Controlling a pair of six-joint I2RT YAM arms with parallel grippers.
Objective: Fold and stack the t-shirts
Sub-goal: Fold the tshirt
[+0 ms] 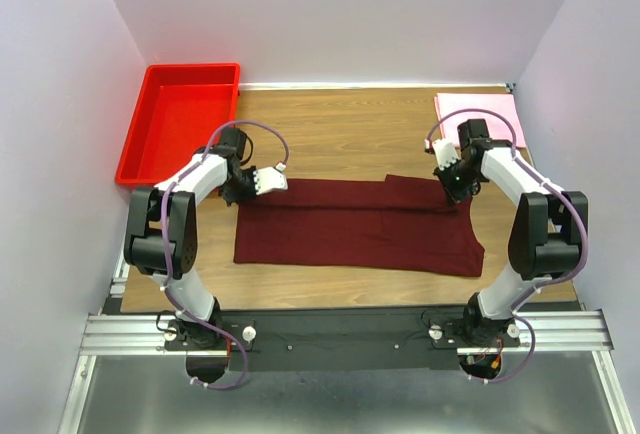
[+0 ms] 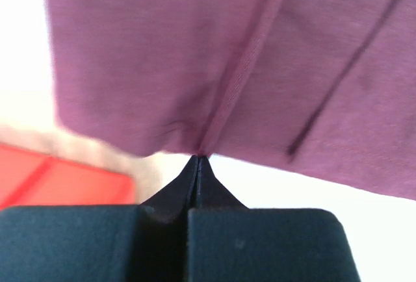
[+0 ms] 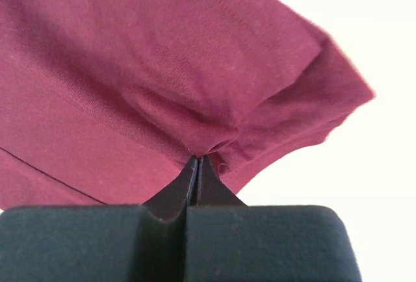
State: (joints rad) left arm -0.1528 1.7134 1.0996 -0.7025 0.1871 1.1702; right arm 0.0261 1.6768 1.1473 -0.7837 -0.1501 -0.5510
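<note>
The dark maroon t-shirt (image 1: 360,226) lies as a long band across the middle of the wooden table. My left gripper (image 1: 241,192) is at its far left corner, and in the left wrist view the left gripper (image 2: 198,158) is shut, pinching the maroon cloth (image 2: 214,54) at a seam. At the far right corner my right gripper (image 1: 455,190) is also down on the shirt. The right wrist view shows this gripper (image 3: 199,159) shut on a bunched fold of the shirt (image 3: 149,67). The light pink t-shirt (image 1: 476,115) lies folded flat at the back right corner.
A bright red plastic bin (image 1: 181,132) stands at the back left, just behind the left arm. White walls close in the table on the left, back and right. Bare wood (image 1: 340,134) shows behind the maroon shirt.
</note>
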